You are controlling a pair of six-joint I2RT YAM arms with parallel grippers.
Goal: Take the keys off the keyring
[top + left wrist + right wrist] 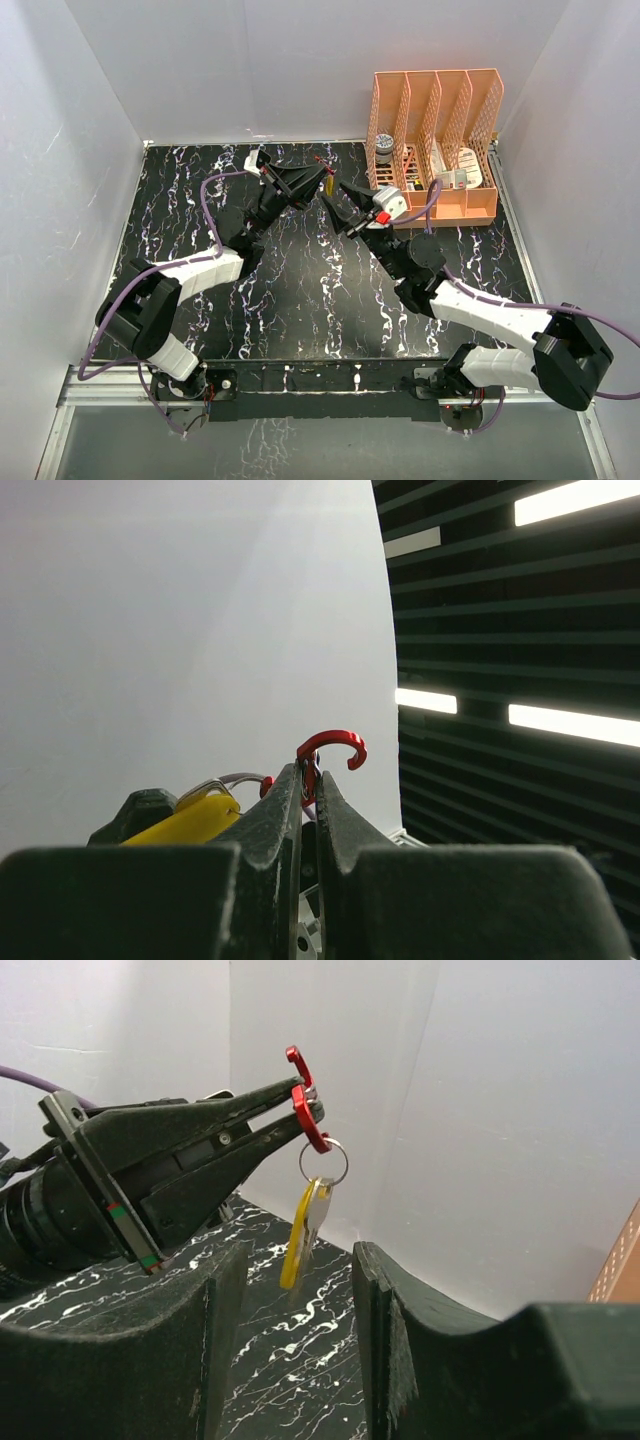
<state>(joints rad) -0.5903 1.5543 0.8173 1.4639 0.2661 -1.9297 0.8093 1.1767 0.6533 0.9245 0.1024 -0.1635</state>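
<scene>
The left gripper, clamped shut, holds the small dark red hooked metal keyring aloft over the black marbled table. The flat yellow-gold keys dangle beneath it on a thin silver split ring. The right gripper, partly open and empty, faces them. It should likely close squarely on the blades, then pull steadily.

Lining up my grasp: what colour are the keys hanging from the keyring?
The keys are yellow and silvery; clearest in the right wrist view.
</scene>
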